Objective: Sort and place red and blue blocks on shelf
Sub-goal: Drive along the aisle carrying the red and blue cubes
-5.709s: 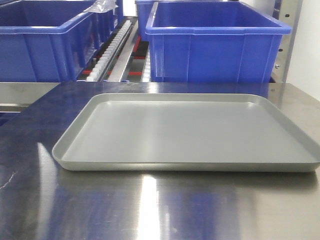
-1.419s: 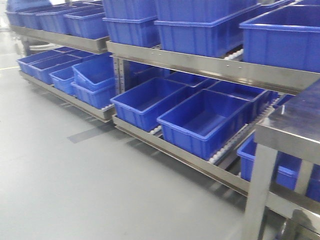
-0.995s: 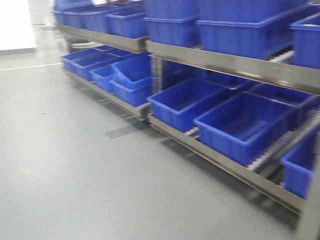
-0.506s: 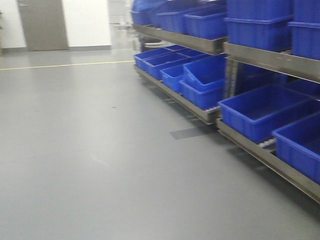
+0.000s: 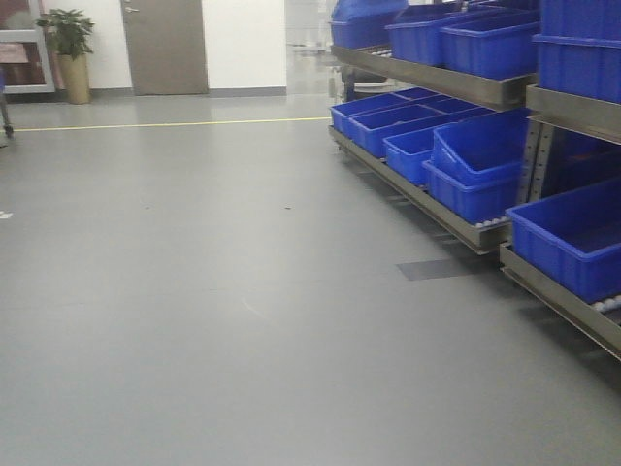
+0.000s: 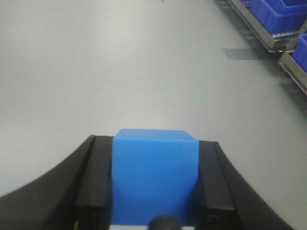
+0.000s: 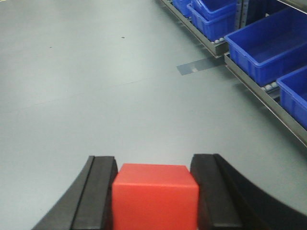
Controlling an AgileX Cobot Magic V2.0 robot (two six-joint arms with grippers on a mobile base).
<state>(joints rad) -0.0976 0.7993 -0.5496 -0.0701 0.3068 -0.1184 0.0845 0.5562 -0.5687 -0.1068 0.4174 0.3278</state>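
My left pincer [image 6: 156, 146] is pinching the small matte blue cube [image 6: 154, 184], my right pincer [image 7: 153, 165] the matte red cube [image 7: 154, 199]. I am carrying both; next, I reckon, comes facing the brushed-steel shelf rack [image 5: 437, 79].

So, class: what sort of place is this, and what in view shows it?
Probably a warehouse or factory storeroom: steel shelf racks holding rows of blue plastic bins, and a wide grey floor with a yellow line.

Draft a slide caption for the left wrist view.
Left pincer grips the blue block over grey floor, shelf with blue bins at upper right.
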